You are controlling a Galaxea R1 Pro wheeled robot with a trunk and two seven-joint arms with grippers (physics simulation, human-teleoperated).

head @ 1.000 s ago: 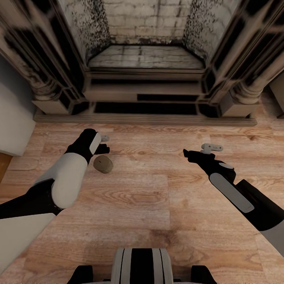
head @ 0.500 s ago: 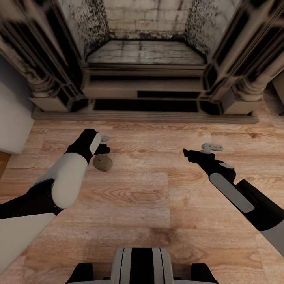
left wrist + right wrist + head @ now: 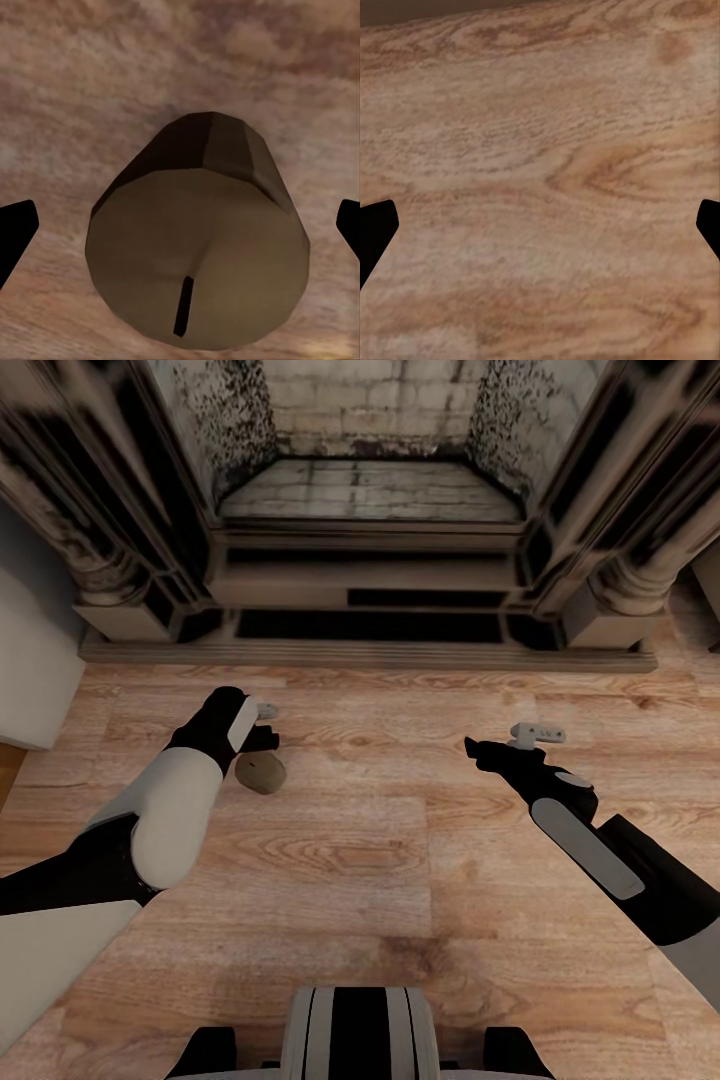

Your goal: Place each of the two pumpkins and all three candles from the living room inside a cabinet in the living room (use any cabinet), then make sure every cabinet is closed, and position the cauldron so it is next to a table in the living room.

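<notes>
One candle (image 3: 262, 773), a stubby grey-beige cylinder, lies on the wooden floor in front of the fireplace. My left gripper (image 3: 266, 725) hovers just above it, open. In the left wrist view the candle (image 3: 199, 247) is close and centred, its wick end facing the camera, and the black fingertips (image 3: 15, 232) stand wide on either side without touching it. My right gripper (image 3: 505, 743) hangs open over bare floor to the right, and its fingertips (image 3: 375, 229) have nothing between them. The pumpkins, cabinet, cauldron and table are out of view.
An ornate beige fireplace (image 3: 370, 560) with dark recesses and a raised step (image 3: 360, 652) spans the far side. A pale block (image 3: 30, 660) stands at the left edge. Wooden floor (image 3: 380, 880) stretches between me and the fireplace.
The whole view has shifted slightly, so the camera moved. Both arms hold the same pose, and the candle still lies under the left gripper.
</notes>
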